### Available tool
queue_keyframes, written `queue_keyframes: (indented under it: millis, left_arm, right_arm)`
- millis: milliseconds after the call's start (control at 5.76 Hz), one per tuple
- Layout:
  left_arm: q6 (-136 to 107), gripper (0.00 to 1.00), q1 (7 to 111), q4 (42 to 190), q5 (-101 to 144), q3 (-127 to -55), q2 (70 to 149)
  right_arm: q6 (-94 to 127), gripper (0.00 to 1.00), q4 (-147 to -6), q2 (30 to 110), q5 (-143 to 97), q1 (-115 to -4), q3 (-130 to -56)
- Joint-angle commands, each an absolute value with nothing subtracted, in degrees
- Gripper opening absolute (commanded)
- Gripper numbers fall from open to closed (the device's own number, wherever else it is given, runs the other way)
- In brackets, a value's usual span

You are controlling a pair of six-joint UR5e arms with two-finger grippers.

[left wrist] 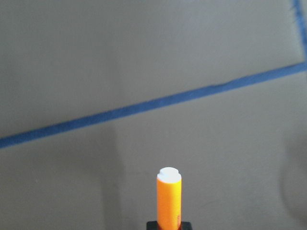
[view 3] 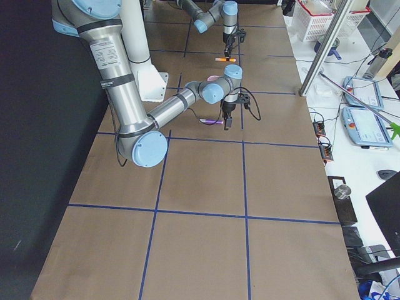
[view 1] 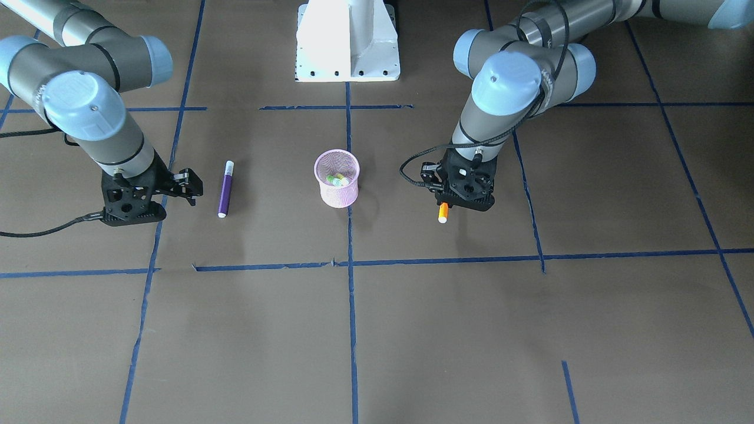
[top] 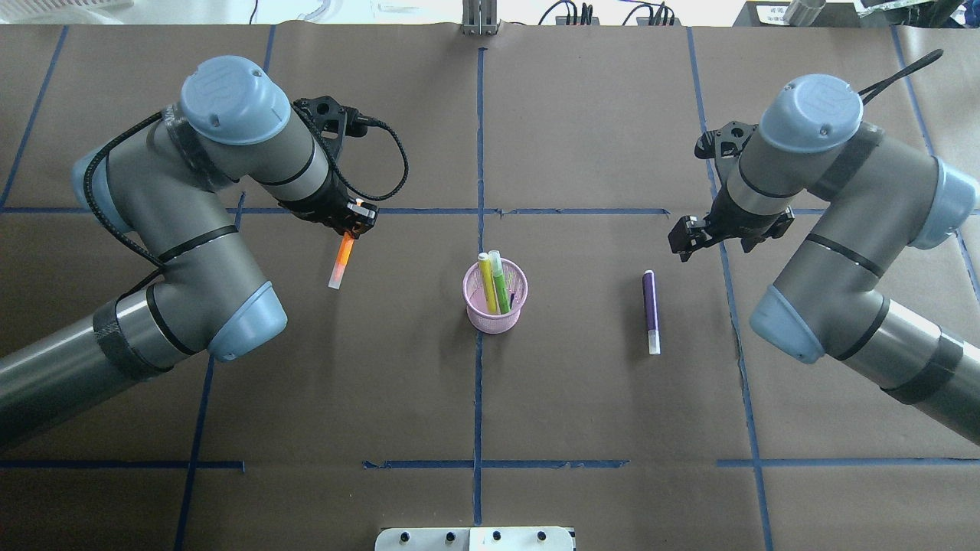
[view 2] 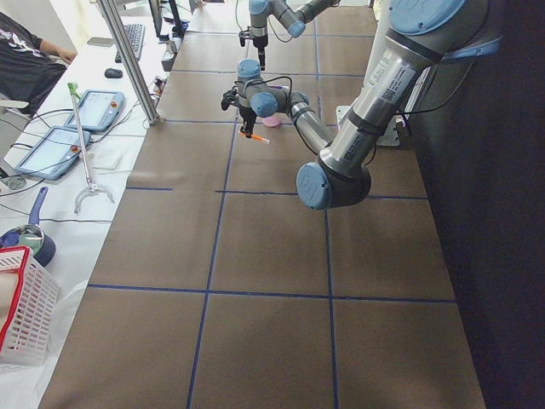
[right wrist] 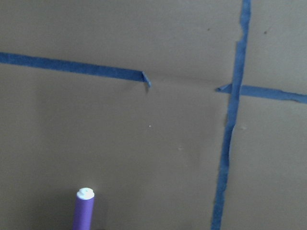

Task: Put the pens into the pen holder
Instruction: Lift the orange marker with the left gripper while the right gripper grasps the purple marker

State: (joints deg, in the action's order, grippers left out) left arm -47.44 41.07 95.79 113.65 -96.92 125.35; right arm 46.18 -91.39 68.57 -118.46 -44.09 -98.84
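Taking twelve o'clock as straight away from the robot in the overhead view, the pink mesh pen holder (top: 494, 320) stands upright at mid-tabletop (top: 582, 398). It holds two pens leaning together, a yellow-green pen (top: 487, 280) and a green pen (top: 499, 282), with their caps above the rim. Their lower ends blur behind the mesh, and a thin dark sliver (top: 511, 298) beside them is too small to identify. At the holder's three o'clock, well apart, the purple pen (top: 650, 306) lies flat with its pale cap toward the robot. At two o'clock the right pincer (top: 683, 243) hangs spread and empty. At ten o'clock the left pincer (top: 357, 226) pinches the orange pen (top: 341, 259) partway along, with both ends showing; the pen is about level, pale cap toward the robot.
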Motion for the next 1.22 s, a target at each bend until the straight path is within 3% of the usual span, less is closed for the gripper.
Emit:
queue_keyframes:
  millis: [0, 521, 1042]
  left_arm:
    - [-48.2, 0.00, 41.1, 95.8, 109.1, -102.7, 127.0]
    - [-64.9, 0.00, 40.6, 108.1, 101.6, -103.9, 129.6]
    - [-73.4, 0.00, 33.8, 119.9, 86.6, -103.8, 128.7]
  right_arm:
    - [53.9, 1.00, -91.2, 63.8, -118.3, -38.5, -95.7]
    - [55.4, 1.00, -88.6, 63.4, -118.3, -36.6, -93.6]
    - [55.3, 1.00, -88.6, 63.8, -118.4, -37.5, -93.6]
